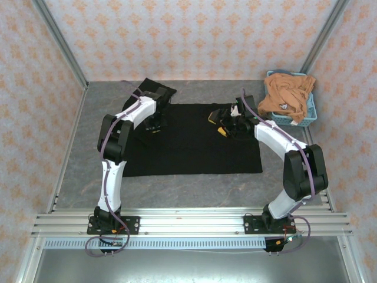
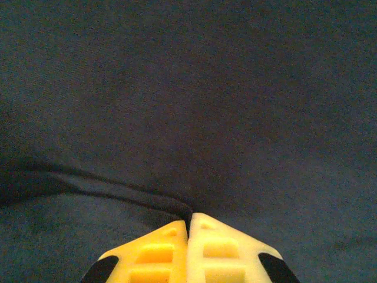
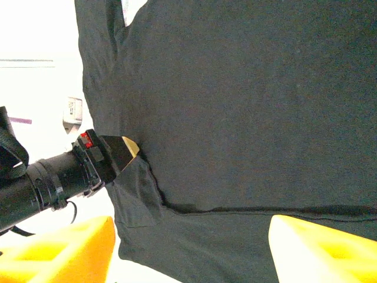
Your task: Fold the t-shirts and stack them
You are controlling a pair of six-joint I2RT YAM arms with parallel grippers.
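The black t-shirt (image 1: 194,144) lies spread flat on the grey table, no print showing. Its far left sleeve (image 1: 154,91) sticks out flat past the far edge. My left gripper (image 1: 154,127) rests on the shirt's upper left part. In the left wrist view its fingers (image 2: 189,219) are pressed together, with a ridge of black cloth (image 2: 118,191) running into their tips. My right gripper (image 1: 227,127) hovers over the shirt's upper right part and is open, its yellow fingertips (image 3: 59,250) wide apart above the cloth (image 3: 235,118). The orange-tan t-shirt (image 1: 287,97) lies crumpled in the basket.
The light blue plastic basket (image 1: 310,115) stands at the table's far right corner. Patterned walls and metal posts close in the left, back and right sides. Bare grey table (image 1: 194,188) runs between the shirt's near hem and the arm bases.
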